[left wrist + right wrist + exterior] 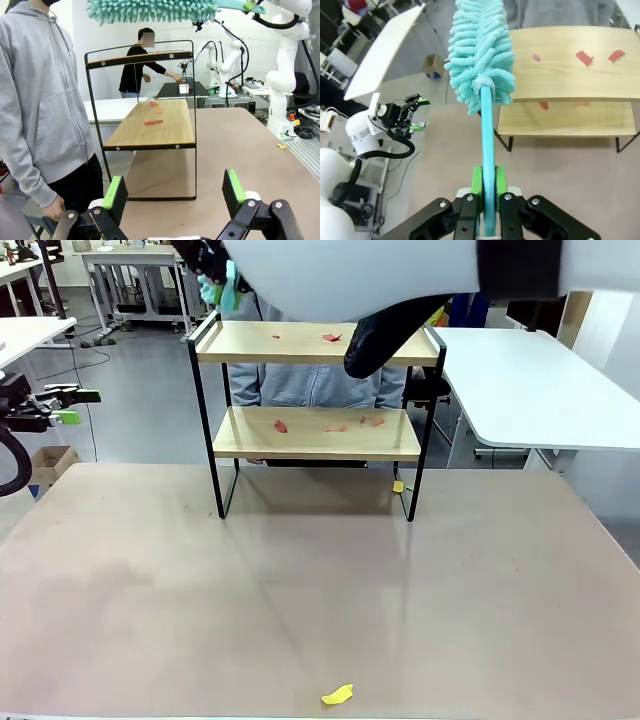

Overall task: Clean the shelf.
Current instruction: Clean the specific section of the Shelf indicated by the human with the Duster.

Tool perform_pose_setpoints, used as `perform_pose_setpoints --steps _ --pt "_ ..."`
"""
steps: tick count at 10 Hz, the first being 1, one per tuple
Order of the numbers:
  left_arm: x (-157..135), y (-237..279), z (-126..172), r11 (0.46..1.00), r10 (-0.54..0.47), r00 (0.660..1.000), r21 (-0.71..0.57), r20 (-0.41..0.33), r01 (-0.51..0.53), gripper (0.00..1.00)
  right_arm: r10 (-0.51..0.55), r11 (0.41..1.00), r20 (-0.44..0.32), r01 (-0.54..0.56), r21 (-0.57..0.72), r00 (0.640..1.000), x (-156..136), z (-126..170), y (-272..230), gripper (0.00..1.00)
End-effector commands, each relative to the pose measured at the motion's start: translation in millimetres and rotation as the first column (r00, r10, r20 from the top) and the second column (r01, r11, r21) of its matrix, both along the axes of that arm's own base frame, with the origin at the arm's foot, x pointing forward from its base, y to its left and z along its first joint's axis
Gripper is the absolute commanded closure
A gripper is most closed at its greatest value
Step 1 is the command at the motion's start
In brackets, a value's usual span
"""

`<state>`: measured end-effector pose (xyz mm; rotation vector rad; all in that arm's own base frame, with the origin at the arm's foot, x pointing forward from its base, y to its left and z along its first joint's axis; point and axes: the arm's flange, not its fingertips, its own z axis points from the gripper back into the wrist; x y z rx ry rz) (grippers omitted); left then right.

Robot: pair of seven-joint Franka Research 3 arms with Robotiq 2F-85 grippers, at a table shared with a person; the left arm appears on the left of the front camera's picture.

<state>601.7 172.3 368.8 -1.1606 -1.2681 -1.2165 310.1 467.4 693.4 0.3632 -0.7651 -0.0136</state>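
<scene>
The shelf [300,432] stands at the table's far side, a black frame with two light wooden boards. Red scraps [331,337] lie on the top board, and more red scraps [281,425] lie on the lower one. My right gripper [487,182] is shut on the handle of a teal fluffy duster [480,55], whose head hangs above the top board's [570,60] left end. The same duster [150,10] hovers over the shelf [150,125] in the left wrist view. My left gripper [174,192] stands open and empty, off the table's left side [75,406].
A person in a grey hoodie [45,100] stands behind the shelf. A yellow scrap [337,695] lies near the table's front edge, and another yellow scrap [398,486] lies by the shelf's right foot. White tables [530,380] stand to the right.
</scene>
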Motion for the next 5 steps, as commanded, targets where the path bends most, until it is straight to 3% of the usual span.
perform_pose_setpoints --steps 1,5 --pt "-0.6 -0.4 2.1 1.0 -0.006 1.0 0.007 0.012 0.006 0.0 -0.034 0.999 -0.025 0.033 -0.031 0.999 18.3 10.4 44.8 0.87" --pt "-0.6 -0.4 2.1 1.0 -0.006 1.0 0.007 0.012 0.006 0.0 -0.073 0.994 -0.07 0.067 -0.092 0.995 27.4 -2.4 58.8 0.87"
